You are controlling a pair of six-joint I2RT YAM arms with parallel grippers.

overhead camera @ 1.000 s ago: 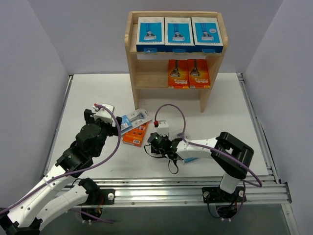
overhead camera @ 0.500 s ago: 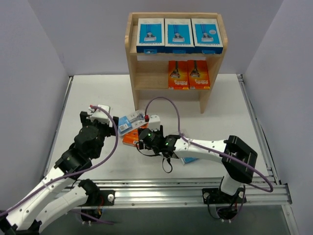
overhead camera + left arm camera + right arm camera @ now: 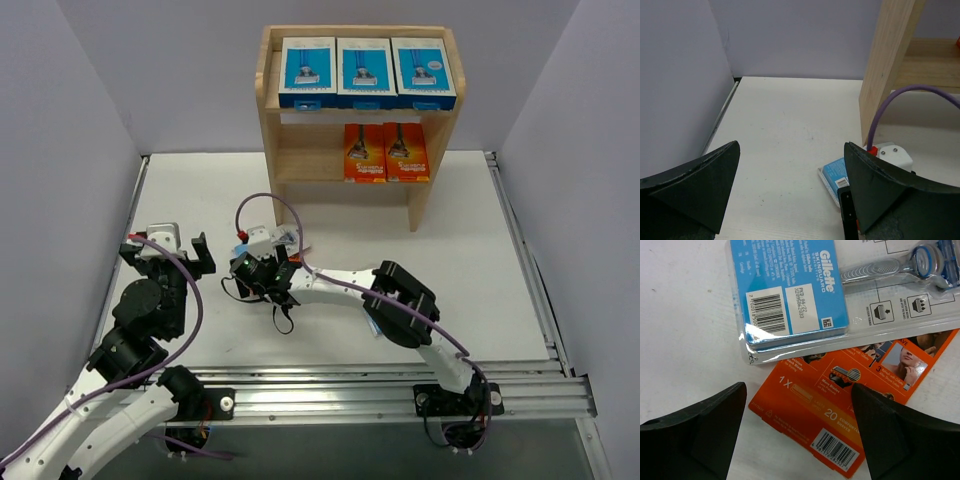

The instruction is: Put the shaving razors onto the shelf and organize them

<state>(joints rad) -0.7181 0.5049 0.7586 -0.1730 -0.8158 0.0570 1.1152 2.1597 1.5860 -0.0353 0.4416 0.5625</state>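
The wooden shelf (image 3: pixel 300 160) stands at the back, with three blue-and-white razor boxes (image 3: pixel 366 68) on its top tier and two orange boxes (image 3: pixel 386 151) on the middle tier. My right gripper (image 3: pixel 262 268) is open and hangs low over two packs on the table. In the right wrist view a clear blister card with a blue label (image 3: pixel 795 295) lies partly over an orange box (image 3: pixel 840 405), and the gripper (image 3: pixel 800 435) straddles the box's near corner without touching it. My left gripper (image 3: pixel 165 250) is open and empty (image 3: pixel 790 190), left of the packs.
The shelf's side panel (image 3: pixel 885 75) rises at the right of the left wrist view, with the blister card (image 3: pixel 836 174) and the right arm's white camera block (image 3: pixel 894 156) near its foot. Grey walls stand on both sides. A blue pack edge (image 3: pixel 372 322) peeks from under the right arm.
My right arm has swung left and forward, now over the blister card and orange box. My left gripper has drawn back to the left, away from the packs.
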